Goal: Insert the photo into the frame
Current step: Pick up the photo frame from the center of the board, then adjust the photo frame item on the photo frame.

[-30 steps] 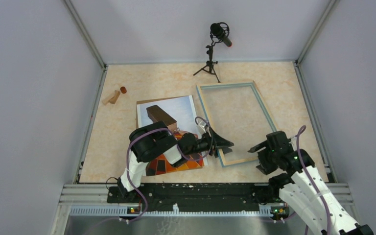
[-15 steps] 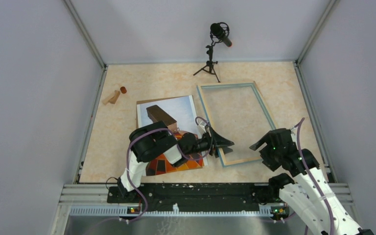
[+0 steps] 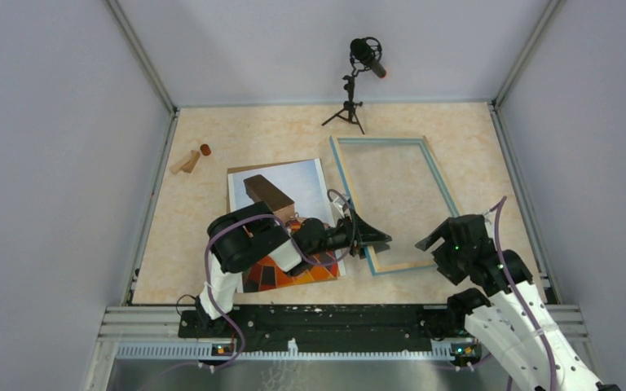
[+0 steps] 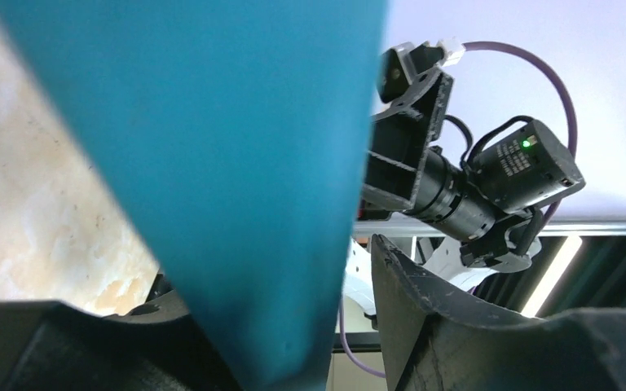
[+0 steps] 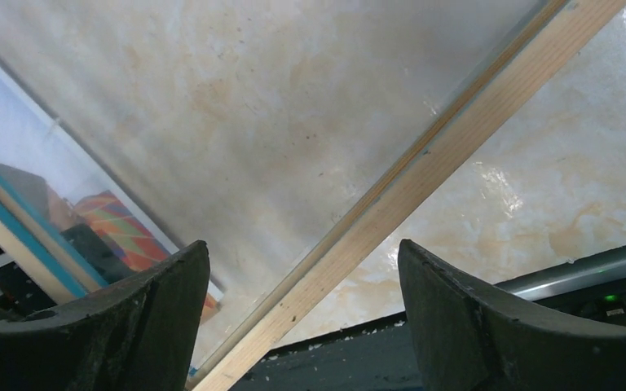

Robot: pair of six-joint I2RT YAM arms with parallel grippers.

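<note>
Frame [image 3: 379, 140]: lt wood, blue face.

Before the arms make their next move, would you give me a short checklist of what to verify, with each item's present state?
1. Left gripper has the frame left rail between its fingers: ok.
2. That grip is firm: cannot tell, as the wrist view is blurred.
3. Right gripper is open above the near rail: ok.
4. Frame opening is free of clutter: ok.
5. The photo is clear of the left arm: not ok, the arm reaches over it.
6. Photo is inside the frame: not ok, it lies beside it.
</note>
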